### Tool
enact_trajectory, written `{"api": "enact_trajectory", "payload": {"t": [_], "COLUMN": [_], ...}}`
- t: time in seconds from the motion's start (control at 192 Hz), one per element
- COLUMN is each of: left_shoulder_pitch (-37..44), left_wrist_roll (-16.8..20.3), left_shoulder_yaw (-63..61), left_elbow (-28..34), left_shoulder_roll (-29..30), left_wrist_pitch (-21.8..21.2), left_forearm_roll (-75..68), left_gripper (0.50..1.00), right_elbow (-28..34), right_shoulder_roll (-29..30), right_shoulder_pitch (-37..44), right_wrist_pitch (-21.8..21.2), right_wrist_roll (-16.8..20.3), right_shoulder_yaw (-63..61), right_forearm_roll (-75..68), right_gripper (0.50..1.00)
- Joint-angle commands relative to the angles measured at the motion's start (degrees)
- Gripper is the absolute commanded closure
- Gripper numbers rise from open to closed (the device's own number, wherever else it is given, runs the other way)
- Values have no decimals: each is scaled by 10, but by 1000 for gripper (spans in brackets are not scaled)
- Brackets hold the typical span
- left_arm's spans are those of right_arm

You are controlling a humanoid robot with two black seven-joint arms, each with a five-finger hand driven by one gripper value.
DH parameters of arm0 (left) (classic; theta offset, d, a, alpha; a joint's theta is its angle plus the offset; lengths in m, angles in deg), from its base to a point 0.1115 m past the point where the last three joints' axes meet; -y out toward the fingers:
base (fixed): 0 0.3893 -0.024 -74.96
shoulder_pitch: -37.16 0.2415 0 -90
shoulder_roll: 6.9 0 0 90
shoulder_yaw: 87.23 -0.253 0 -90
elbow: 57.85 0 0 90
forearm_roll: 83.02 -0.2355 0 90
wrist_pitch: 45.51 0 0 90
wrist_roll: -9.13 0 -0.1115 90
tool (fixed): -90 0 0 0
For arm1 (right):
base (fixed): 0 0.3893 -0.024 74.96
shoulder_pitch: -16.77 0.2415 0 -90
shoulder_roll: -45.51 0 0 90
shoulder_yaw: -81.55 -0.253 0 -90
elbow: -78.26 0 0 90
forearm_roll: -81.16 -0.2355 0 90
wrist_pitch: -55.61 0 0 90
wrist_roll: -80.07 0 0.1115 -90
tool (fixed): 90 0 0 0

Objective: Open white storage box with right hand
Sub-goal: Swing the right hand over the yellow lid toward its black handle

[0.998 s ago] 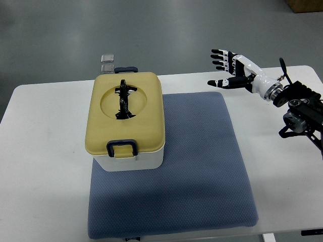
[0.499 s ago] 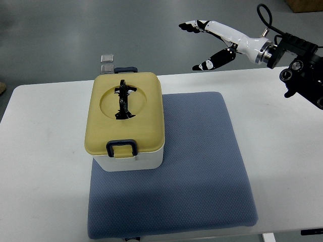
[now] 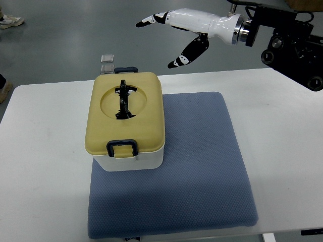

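The box (image 3: 127, 121) is sitting closed on the mat's (image 3: 202, 166) left part, its long axis running away from the robot. The right hand (image 3: 174, 33) is hanging up and right of it, fingers spread, holding nothing, seemingly well above the lid (image 3: 146, 108).

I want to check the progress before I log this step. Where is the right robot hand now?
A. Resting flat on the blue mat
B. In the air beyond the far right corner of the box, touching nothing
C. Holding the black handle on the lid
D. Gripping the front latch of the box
B: the right robot hand hangs with fingers spread, clear of the white storage box, whose yellow lid is still closed.
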Motion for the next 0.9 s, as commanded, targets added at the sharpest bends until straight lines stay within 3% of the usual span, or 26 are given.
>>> {"api": "enact_trajectory", "payload": {"t": [0.0,0.593,0.894], "left_shoulder_pitch": [0,0,0], "left_wrist_roll": [0,0,0], "left_shoulder_yaw": [0,-1,-2], "left_elbow": [0,0,1], "left_shoulder_roll": [0,0,0], "left_wrist_pitch": [0,0,0], "left_forearm_roll": [0,0,0], "left_gripper": [500,500,500], "right_elbow": [1,0,-1], "right_shoulder_roll": [11,95,123], "right_shoulder_pitch": [19,126,144], "right_wrist_pitch": [1,0,0], "right_wrist_roll": [-1,-8,-23], "right_shoulder_yaw": [26,133,177], "right_forearm_roll": [16,29,52], "right_gripper": [619,632,650]}}
